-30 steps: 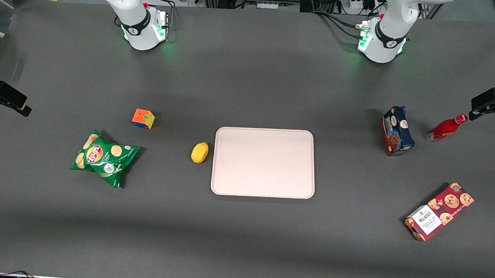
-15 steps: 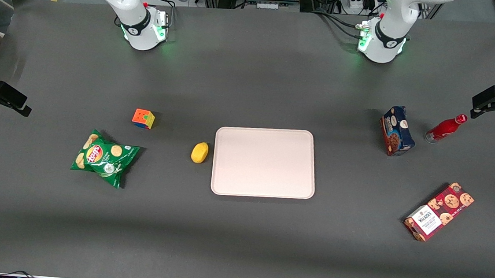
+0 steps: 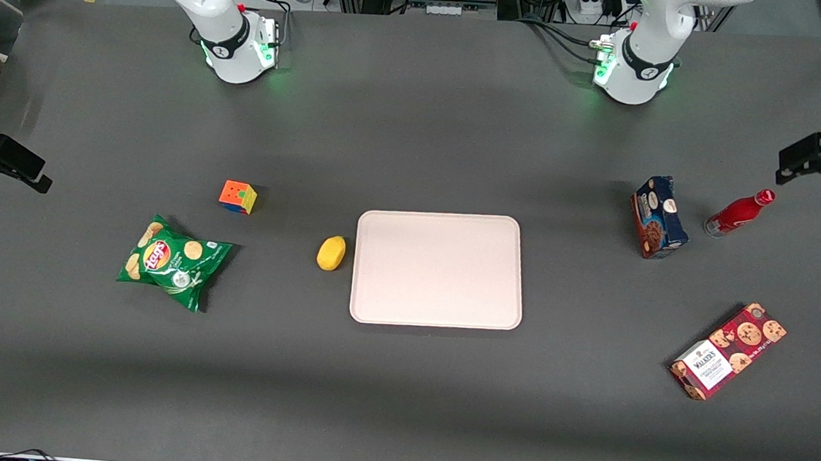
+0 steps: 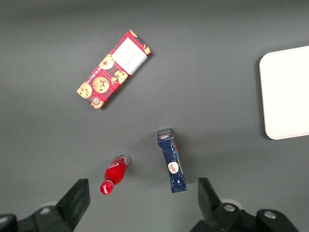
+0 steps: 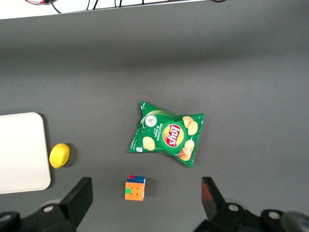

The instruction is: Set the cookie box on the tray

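The navy-blue cookie box (image 3: 659, 217) (image 4: 172, 166) stands on a narrow side on the dark table, apart from the tray and toward the working arm's end. The pale pinkish tray (image 3: 438, 269) (image 4: 287, 94) lies flat mid-table with nothing on it. My left gripper (image 3: 789, 161) (image 4: 142, 205) hangs high over the table edge at the working arm's end, well above the box. It is open, its fingers (image 4: 77, 203) spread wide with nothing between them.
A red bottle (image 3: 738, 212) (image 4: 114, 173) lies beside the cookie box. A red Walkers box (image 3: 727, 351) (image 4: 113, 69) lies nearer the front camera. Toward the parked arm's end are a lemon (image 3: 331, 253) touching-close to the tray, a colour cube (image 3: 238, 196) and a green chips bag (image 3: 172, 261).
My left gripper has shifted slightly away from the front camera. The cookie box, tray and other objects have not moved.
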